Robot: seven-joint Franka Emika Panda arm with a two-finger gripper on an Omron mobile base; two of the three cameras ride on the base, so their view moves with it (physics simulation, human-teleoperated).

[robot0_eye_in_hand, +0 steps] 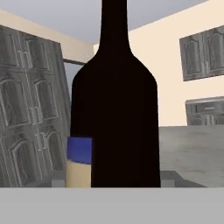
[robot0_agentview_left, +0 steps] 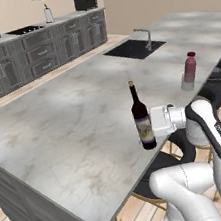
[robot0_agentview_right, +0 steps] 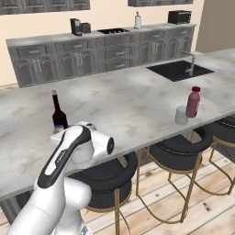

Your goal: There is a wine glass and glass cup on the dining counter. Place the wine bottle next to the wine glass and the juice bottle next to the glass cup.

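My gripper (robot0_agentview_left: pixel 147 127) is shut on the lower body of the wine bottle (robot0_agentview_left: pixel 142 120), a tall dark bottle with a beige label, upright at the near edge of the dining counter (robot0_agentview_left: pixel 59 125). In the hand view the wine bottle (robot0_eye_in_hand: pixel 114 109) stands between the fingertips (robot0_eye_in_hand: pixel 59 178). From the right base view the wine bottle (robot0_agentview_right: pixel 58 112) rises behind my arm, which hides its base. Further right along the edge, the pinkish-red juice bottle (robot0_agentview_left: pixel 189 67) (robot0_agentview_right: pixel 193 102) stands right beside the short clear glass cup (robot0_agentview_left: pixel 186 83) (robot0_agentview_right: pixel 181 115). The wine glass is hidden from me.
A black sink (robot0_agentview_left: pixel 134 49) with a faucet (robot0_agentview_left: pixel 146 37) sits at the far side of the island. Black stools with gold legs (robot0_agentview_right: pixel 181 149) line the near edge below the counter. The wall counter (robot0_agentview_left: pixel 27 50) carries a coffee machine, a cooktop and a toaster.
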